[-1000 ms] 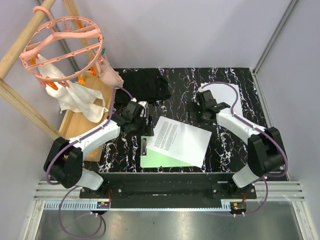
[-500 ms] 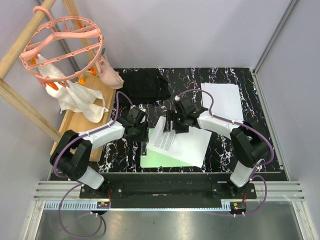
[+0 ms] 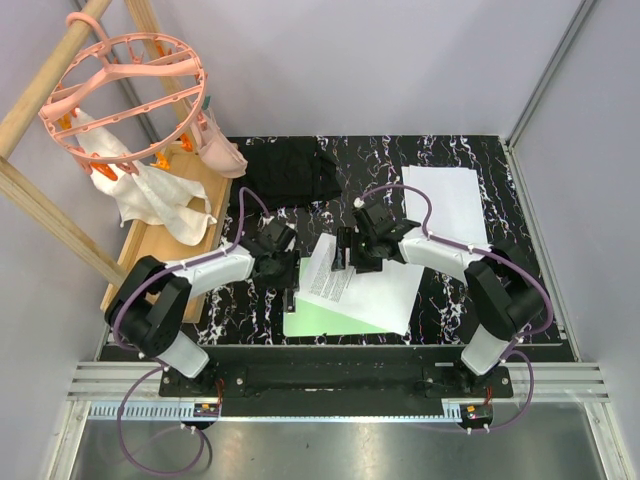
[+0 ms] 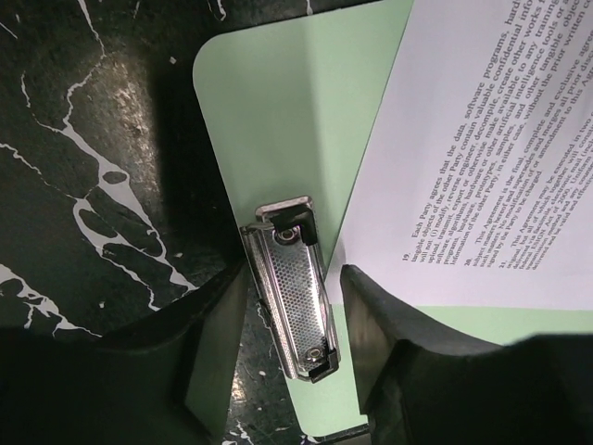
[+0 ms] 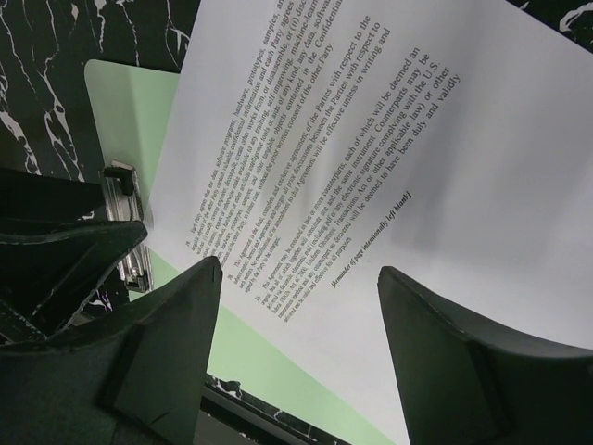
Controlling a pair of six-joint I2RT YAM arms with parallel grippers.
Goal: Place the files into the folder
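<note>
The light-green folder (image 3: 320, 322) lies flat at the table's near middle, its metal clip (image 3: 288, 295) on the left short edge. A printed file (image 3: 375, 290) rests askew on it, with its left edge lying flat. Blank files (image 3: 450, 200) lie at the back right. My left gripper (image 3: 284, 272) straddles the clip (image 4: 295, 301); a finger (image 4: 213, 352) stands on each side with a small gap, so it is open. My right gripper (image 3: 343, 258) hovers open over the printed file (image 5: 371, 139), holding nothing. The folder (image 5: 120, 102) shows beneath the sheet.
A black fabric piece (image 3: 290, 168) lies at the back middle. On the left, a wooden board (image 3: 165, 240) carries a white cloth (image 3: 160, 200) under a pink round hanger (image 3: 125, 95) on wooden poles. Grey walls close the table on both sides.
My right arm swung from the back right over to the printed file's left end, whose edge still lies flat. My left gripper moved down onto the clip and narrowed.
</note>
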